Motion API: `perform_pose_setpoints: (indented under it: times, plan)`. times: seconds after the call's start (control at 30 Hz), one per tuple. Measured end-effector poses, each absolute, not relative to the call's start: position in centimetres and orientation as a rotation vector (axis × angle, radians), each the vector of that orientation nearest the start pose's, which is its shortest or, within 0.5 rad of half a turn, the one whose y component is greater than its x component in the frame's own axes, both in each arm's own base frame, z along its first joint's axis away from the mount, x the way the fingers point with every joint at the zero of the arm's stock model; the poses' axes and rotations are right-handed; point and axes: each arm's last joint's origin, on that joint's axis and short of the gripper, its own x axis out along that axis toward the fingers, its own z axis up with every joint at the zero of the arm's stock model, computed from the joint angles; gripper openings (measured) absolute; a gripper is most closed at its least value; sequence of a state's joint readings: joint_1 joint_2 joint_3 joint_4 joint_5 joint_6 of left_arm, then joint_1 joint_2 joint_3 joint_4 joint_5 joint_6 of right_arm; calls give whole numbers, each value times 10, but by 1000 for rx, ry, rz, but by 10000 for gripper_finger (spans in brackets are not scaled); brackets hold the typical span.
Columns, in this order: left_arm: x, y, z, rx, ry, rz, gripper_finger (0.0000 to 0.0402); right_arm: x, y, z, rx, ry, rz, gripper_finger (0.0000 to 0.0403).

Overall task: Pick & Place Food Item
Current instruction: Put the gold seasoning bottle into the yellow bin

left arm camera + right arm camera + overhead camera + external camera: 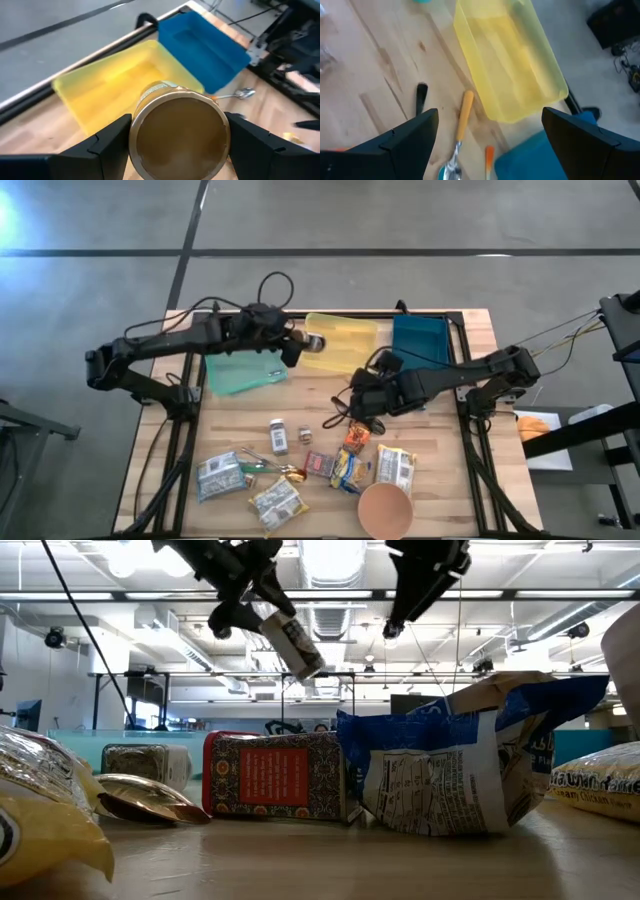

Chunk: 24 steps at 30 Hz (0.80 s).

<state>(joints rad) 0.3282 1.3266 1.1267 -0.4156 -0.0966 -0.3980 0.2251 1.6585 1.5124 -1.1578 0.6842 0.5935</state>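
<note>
A small round can with a gold end and a dark-and-white label hangs in the air over the left end of the yellow bin, with my left gripper shut on it. In the low view the can is tilted, high above the table. My right gripper hovers open near the yellow bin's near right corner with nothing between its fingers. Several food packets and boxes lie on the near half of the table. My left gripper pinches the can's round side wall between its two fingers, one on each side. The gold end faces back along the fingers. The fingers slant down from the table's left. The can is lifted clear and tilted, above the yellow bin.
A blue bin stands right of the yellow one and a teal bin left of it. An orange-handled spoon and other utensils lie near the yellow bin. A brown cup stands at the near edge.
</note>
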Motion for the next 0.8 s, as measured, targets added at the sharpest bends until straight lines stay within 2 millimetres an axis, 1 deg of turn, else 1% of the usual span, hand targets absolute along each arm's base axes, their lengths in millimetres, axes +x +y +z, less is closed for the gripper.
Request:
perform_pose_setpoints:
  times: [0.1, 0.17, 0.33, 0.43, 0.53, 0.63, 0.8]
  plan:
    - [268, 106, 312, -452, 534, 549, 268, 310, 58, 297, -46, 1014, -726, 352]
    - [267, 114, 307, -465, 558, 537, 268, 307, 62, 292, -35, 1020, -735, 352]
    - [276, 131, 294, -506, 653, 506, 268, 295, 70, 275, 20, 1046, -813, 352]
    - [287, 140, 292, -496, 706, 511, 268, 286, 68, 265, 62, 1058, -889, 352]
    - [302, 148, 289, -472, 773, 504, 268, 275, 65, 260, 83, 1040, -938, 352]
    - [318, 156, 287, -448, 832, 490, 268, 263, 61, 258, 117, 1018, -962, 352]
    - [341, 168, 276, -421, 934, 471, 268, 246, 57, 259, 182, 947, -976, 352]
